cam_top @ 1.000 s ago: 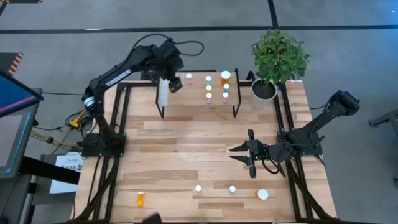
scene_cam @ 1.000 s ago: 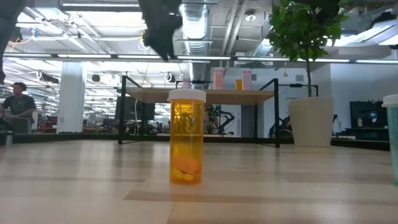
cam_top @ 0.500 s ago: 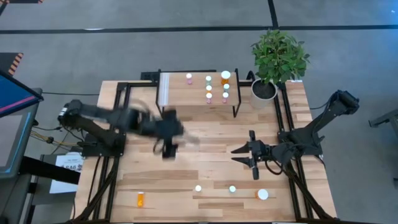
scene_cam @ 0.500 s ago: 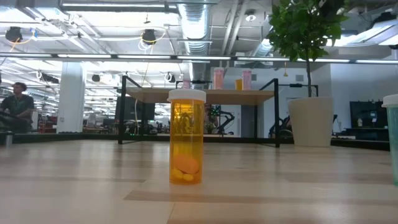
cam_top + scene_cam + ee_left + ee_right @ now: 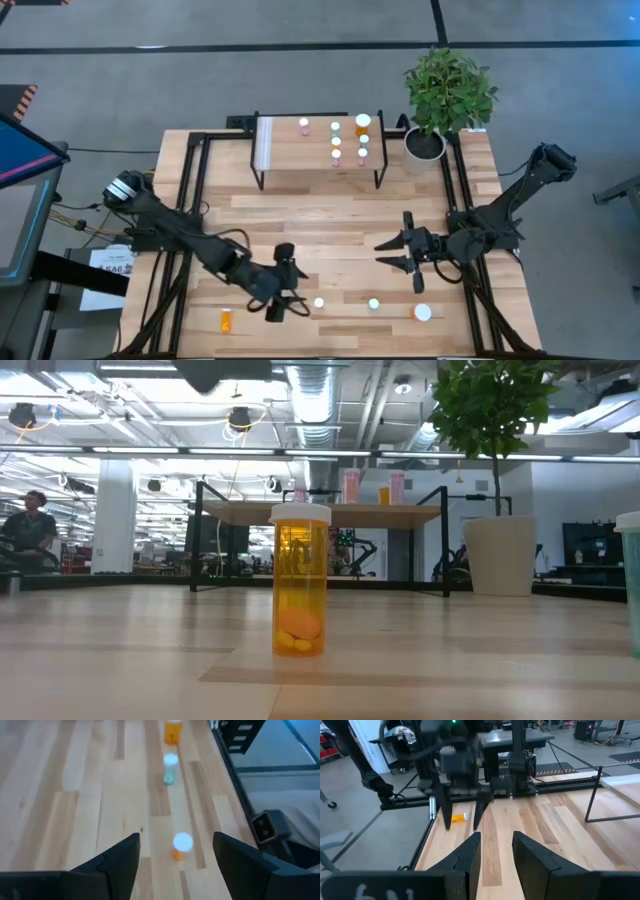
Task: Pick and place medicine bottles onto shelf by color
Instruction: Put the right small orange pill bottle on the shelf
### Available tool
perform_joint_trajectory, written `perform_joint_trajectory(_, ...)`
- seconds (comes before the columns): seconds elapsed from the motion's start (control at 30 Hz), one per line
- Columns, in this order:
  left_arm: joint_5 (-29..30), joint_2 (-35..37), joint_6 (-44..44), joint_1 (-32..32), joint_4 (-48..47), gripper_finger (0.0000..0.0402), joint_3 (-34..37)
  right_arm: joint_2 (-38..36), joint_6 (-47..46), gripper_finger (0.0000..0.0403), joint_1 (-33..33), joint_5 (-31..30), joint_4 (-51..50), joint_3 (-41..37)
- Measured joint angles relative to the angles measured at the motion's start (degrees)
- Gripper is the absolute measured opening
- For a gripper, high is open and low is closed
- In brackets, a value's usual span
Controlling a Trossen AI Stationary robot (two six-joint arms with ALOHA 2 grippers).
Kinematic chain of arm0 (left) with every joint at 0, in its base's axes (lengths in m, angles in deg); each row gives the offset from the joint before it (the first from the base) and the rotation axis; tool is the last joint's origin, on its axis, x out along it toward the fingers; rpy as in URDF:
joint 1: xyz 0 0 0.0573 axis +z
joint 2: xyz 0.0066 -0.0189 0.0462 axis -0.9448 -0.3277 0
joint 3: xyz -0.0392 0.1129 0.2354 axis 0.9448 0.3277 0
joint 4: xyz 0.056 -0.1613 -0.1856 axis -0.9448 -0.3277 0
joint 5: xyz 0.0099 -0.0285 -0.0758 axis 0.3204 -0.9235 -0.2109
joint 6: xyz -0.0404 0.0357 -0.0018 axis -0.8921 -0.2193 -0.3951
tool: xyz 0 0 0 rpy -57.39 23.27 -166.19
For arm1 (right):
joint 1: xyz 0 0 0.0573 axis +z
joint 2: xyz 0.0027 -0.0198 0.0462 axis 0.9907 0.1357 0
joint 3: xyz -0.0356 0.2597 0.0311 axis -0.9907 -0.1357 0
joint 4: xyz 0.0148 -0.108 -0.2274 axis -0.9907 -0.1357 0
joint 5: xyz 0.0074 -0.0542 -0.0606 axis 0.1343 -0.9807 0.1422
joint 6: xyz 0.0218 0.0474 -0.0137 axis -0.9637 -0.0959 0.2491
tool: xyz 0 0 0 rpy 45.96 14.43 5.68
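Hovering low over the near part of the table [image 5: 330, 225], the left gripper [image 5: 281, 303] is seen with fingers spread and nothing between them; a small orange bottle [image 5: 182, 845] stands upright just ahead of it; beyond that stand a green bottle [image 5: 170, 768] and another orange one [image 5: 173, 730]. Several bottles are already lined up on the shelf [image 5: 280, 150] at the far edge. The right gripper [image 5: 412, 262] is parked mid-table, part-open and empty. Each bottle is judged light, rigid and smooth-walled, easily toppled by a nudge; the body just below the white cap is judged the safest place to be pinched, squarely from both sides.
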Motion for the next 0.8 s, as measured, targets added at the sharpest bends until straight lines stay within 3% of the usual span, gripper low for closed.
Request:
perform_joint_trajectory(0.3,-8.12,-8.78,0.49,2.91,6.87,0.0239,-0.11,0.02,0.14,0.0133,0.09,-0.03,-0.53,0.00)
perform_joint_trajectory(0.8,-6.62,-14.97,0.50,2.54,10.22,0.0316,-0.18,0.09,0.01,0.0134,0.09,-0.05,-0.47,0.00)
